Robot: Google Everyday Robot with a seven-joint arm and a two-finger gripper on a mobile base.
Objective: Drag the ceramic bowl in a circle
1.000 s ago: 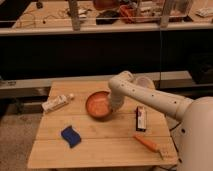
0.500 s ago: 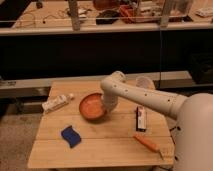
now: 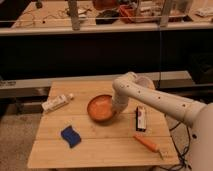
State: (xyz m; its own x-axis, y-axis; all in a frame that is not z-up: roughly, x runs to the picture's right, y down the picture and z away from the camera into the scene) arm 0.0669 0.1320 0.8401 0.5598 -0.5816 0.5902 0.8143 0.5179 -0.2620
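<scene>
The tool is lowered at the right-hand rim of the ceramic bowl, hidden behind the white wrist of the arm; its fingers are closed tight, and whether they pinch the rim cannot be seen from here. The arm reaches in from the lower right, bends at a rounded elbow above the back of the table, and drops down to the bowl. The bowl — orange-brown, shallow, with a darker rim — sits upright near the middle of the wooden table. To its left, well apart, lies a white tube at an angle. In front and to the left lies a blue sponge. To the right of the bowl, just past the arm, lies a small dark and white packet, and nearer the front right corner an orange-handled brush.
</scene>
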